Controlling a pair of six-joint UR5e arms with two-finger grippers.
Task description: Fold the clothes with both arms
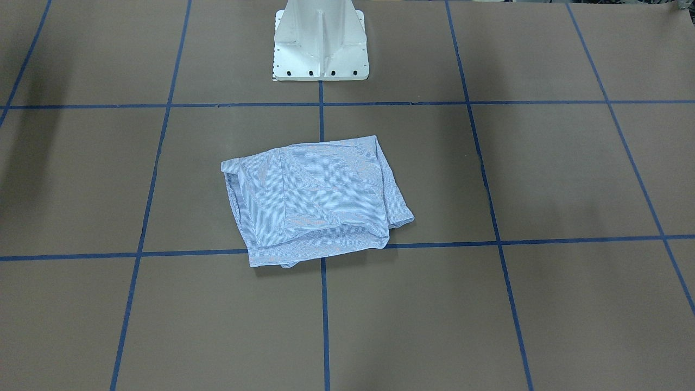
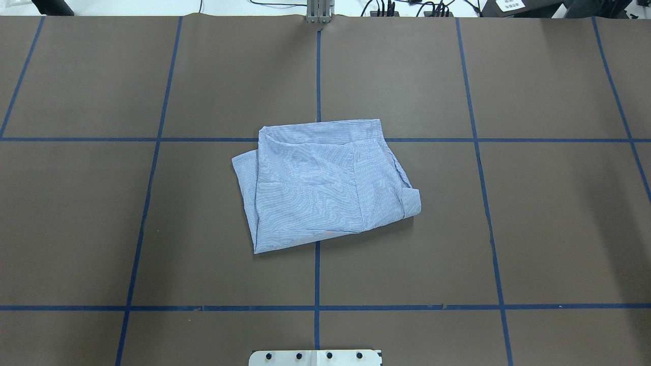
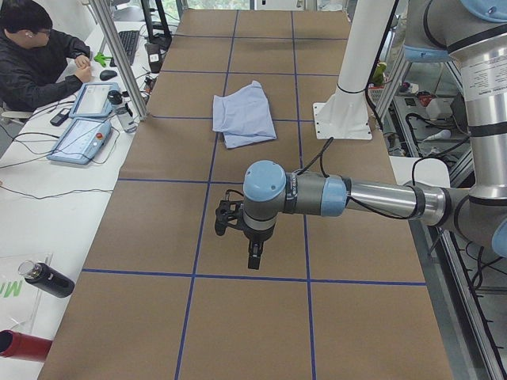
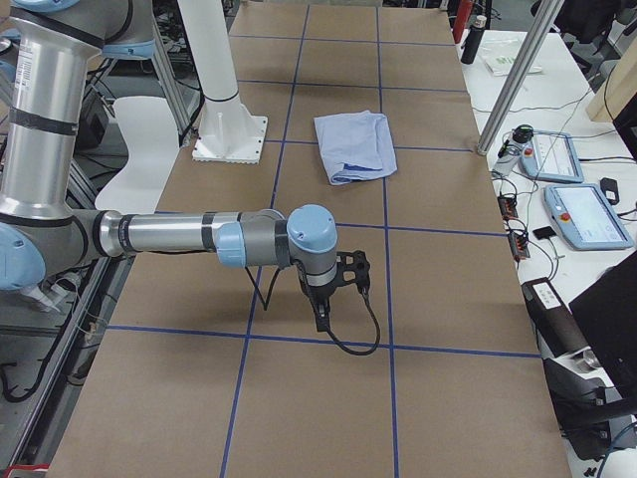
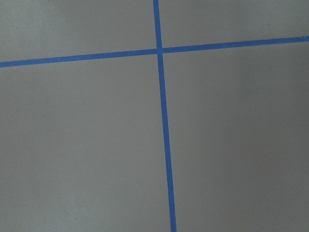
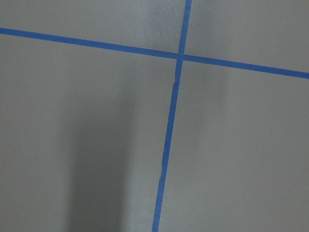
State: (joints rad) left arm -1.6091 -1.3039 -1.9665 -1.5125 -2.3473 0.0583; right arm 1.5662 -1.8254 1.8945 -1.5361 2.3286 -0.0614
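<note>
Blue shirt [image 2: 325, 183] sits mid desk [image 2: 559, 229], folded into a rough, skewed rectangle. The left end effector [image 3: 252, 257] and right end effector [image 4: 323, 317] hang over bare desk, well clear. Side views only, so can't tell if open or closed. Probably the final step; any tidy-up needs both brought to its edges.

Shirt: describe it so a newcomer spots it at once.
Start at the brown table with its blue tape grid and find the white pedestal base at the robot's edge. Just in front of it, across the centre tape line, lies the folded shirt. It is the only fabric on the surface: light blue with fine white stripes.
</note>
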